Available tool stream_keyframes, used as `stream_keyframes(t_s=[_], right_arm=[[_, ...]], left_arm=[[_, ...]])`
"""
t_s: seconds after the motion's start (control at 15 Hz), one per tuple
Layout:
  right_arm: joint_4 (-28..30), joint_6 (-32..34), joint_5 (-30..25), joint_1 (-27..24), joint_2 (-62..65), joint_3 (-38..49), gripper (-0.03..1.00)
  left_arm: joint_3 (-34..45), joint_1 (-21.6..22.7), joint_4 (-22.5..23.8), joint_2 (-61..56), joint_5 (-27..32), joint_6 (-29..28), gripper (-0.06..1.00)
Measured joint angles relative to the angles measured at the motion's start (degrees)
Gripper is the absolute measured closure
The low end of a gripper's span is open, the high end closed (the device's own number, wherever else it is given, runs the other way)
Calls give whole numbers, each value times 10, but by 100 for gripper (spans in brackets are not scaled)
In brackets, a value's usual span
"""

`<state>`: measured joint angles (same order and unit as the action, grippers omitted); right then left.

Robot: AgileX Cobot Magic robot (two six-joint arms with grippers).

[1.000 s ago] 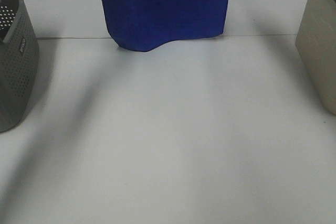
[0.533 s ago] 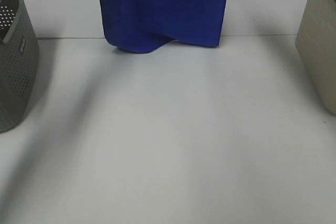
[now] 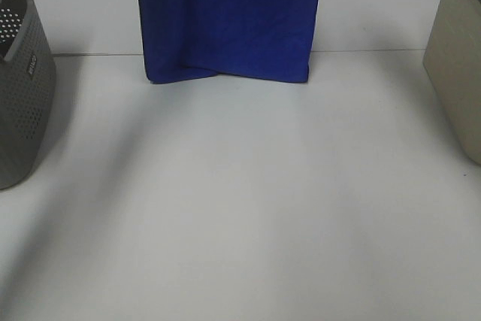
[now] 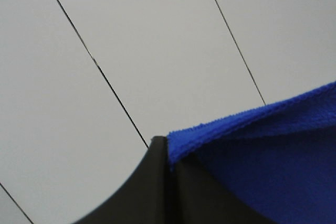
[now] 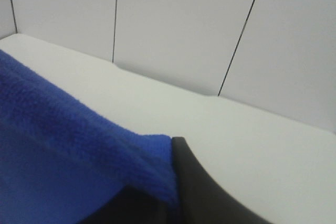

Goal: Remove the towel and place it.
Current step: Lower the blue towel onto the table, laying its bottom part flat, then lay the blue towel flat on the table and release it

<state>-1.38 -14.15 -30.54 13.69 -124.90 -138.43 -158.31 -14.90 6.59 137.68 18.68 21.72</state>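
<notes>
The royal-blue towel (image 3: 229,16) hangs down as a wide sheet at the top middle of the exterior high view. Its bottom edge rests on the white table (image 3: 248,208), with a small fold at the lower left. Both grippers are above that view's top edge. In the left wrist view my left gripper (image 4: 167,153) is shut on one top corner of the towel (image 4: 273,150). Through the right wrist camera I see my right gripper (image 5: 170,169) shut on the other corner of the towel (image 5: 58,156).
A grey perforated basket (image 3: 21,80) stands at the left edge of the table. A beige bin (image 3: 458,65) stands at the right edge. A seam (image 3: 376,51) runs across the table behind the towel's bottom edge.
The towel has come down and toward the camera. Its curved lower edge has flattened out and now lies on the table, a little further left.
</notes>
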Motion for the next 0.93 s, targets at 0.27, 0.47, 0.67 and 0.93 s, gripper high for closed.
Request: stream_keyframes(t_s=[0.27, 0.47, 0.67, 0.93], right_arm=[[-17, 1, -195, 0, 57, -1, 95], [-63, 0, -302, -1, 89, -1, 95], [-92, 0, -379, -1, 96, -1, 95], [-126, 0, -393, -2, 127, 39, 95]], left_arm=[[-1, -1, -105, -50, 269, 21, 94], [-1, -1, -139, -70, 440, 23, 94], [-1, -1, -143, -72, 506, -30, 94], [74, -1, -147, -121, 511, -92, 94]])
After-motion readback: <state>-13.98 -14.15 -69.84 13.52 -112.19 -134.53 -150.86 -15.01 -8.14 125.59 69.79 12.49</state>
